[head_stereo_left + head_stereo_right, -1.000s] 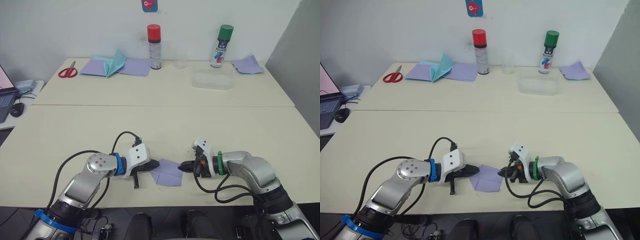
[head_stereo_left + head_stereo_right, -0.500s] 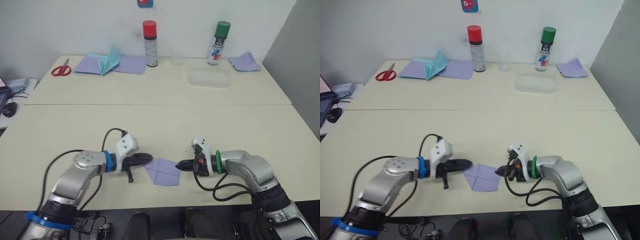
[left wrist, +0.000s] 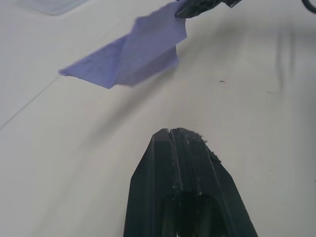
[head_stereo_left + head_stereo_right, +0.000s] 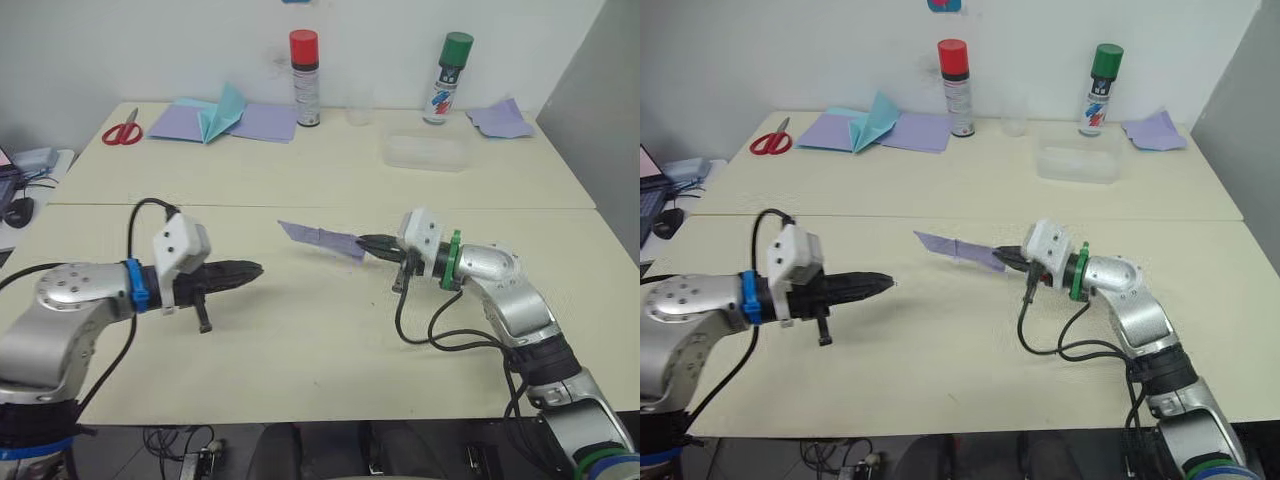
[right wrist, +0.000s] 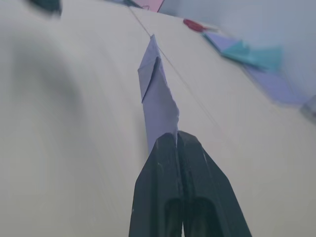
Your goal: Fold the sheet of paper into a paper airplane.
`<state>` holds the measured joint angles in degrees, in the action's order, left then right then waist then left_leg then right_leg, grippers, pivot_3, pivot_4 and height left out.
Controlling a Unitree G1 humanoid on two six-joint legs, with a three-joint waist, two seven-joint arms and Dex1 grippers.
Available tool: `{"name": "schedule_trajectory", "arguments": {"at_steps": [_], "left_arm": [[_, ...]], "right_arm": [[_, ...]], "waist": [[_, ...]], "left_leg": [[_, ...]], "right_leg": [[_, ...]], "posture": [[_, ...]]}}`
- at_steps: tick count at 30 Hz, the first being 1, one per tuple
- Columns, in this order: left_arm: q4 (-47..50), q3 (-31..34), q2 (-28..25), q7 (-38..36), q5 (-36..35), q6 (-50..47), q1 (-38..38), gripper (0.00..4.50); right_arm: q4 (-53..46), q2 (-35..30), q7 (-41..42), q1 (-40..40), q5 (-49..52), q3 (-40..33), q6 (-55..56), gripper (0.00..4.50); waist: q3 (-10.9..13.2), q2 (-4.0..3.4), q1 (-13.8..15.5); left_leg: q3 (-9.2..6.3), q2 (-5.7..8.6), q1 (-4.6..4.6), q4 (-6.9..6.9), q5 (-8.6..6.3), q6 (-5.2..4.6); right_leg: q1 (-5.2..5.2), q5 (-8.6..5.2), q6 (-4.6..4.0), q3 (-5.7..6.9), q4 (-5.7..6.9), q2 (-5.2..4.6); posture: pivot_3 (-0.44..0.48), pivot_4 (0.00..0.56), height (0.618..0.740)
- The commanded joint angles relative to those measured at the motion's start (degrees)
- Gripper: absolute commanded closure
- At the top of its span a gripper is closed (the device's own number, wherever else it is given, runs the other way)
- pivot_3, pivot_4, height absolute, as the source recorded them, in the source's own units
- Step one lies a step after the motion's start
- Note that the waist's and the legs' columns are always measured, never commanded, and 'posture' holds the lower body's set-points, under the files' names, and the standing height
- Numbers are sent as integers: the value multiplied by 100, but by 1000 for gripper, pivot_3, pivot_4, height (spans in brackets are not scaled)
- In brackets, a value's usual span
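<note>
1. Right gripper, centre-right of the head view, is clenched on the sheet of paper, held above the table. Left gripper, centre-left, is closed and empty, well apart.
2. Left wrist view: fingers pressed together; sheet at upper centre.
3. Right wrist view: fingers pinch the sheet's near edge.

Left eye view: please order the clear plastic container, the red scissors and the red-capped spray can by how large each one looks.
1. Clear plastic container
2. Red-capped spray can
3. Red scissors
All three stand at similar depth on the far table, so nearness hardly distorts this.
</note>
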<state>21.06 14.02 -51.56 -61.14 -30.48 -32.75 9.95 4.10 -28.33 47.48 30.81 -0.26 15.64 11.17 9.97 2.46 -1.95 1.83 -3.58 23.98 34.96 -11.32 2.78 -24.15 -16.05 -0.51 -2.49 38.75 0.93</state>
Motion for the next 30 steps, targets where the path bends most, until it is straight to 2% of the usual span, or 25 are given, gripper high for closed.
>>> {"name": "schedule_trajectory", "arguments": {"at_steps": [1, 4, 7, 10, 12, 15, 22, 25, 30], "left_arm": [[540, 150, -79, 99, -307, -304, -309, 4500], [1232, 318, -286, -74, -687, -739, -1104, 4500], [1590, 541, -379, -67, -925, -942, -1663, 4500], [1625, 503, -410, -77, -832, -856, -1954, 4500], [1573, 420, -375, -24, -778, -798, -1963, 4500], [1489, 343, -356, 16, -759, -769, -1896, 4500], [1240, -183, -234, 229, -508, -608, -1575, 4500], [1066, -504, -109, 373, -315, -515, -1311, 4500], [815, -1197, 280, 813, 62, -533, -711, 4500]], "right_arm": [[420, -210, -487, -132, -1168, 373, 1929, 4474], [723, -455, -1034, -439, -2164, 699, 3013, 4474], [843, -518, -1454, -680, -2575, 776, 3480, 4474], [946, -571, -1457, -849, -2613, 930, 3703, 4474], [932, -608, -1345, -955, -2497, 1022, 3775, 4474], [909, -652, -1213, -1000, -2403, 1091, 3812, 4474], [1053, -690, -1011, -985, -2125, 1148, 3808, 4474], [994, -668, -852, -988, -1940, 1145, 3675, 3564], [737, -944, -596, -1148, -1333, 1008, 3715, 1672]], "waist": [[0, 1, 0], [0, 2, -2], [1, 2, 3], [1, 1, 5], [2, 2, 6], [3, 4, 14], [2, 6, 22], [2, 6, 19], [2, 5, 37]], "left_leg": [[1, 0, 0, 0, 0, 0], [4, -2, -3, 1, 1, 1], [0, -7, -5, 1, 1, 3], [-5, -3, -19, 6, 3, 5], [-13, -5, -49, 8, 4, 4], [-15, -6, -118, 8, 4, 4], [-4, -6, -113, 12, 4, 4], [-3, -4, -108, 11, 3, 4], [-7, -2, -106, 10, 3, 3]], "right_leg": [[1, 0, 0, -1, 1, -2], [1, 0, 1, -9, 6, -5], [-1, -2, -4, -16, 15, -12], [6, -2, -5, -13, 22, -11], [31, -2, -6, -7, 26, -8], [97, -31, -55, -9, 24, -11], [98, -27, -48, -20, 24, -15], [97, -18, -32, -19, 24, -14], [97, -9, -16, -14, 25, -10]], "posture": [[0, 150, 740], [0, 150, 740], [0, 150, 740], [0, 150, 740], [0, 150, 740], [0, 150, 740], [0, 150, 740], [0, 150, 740], [0, 150, 740]]}}
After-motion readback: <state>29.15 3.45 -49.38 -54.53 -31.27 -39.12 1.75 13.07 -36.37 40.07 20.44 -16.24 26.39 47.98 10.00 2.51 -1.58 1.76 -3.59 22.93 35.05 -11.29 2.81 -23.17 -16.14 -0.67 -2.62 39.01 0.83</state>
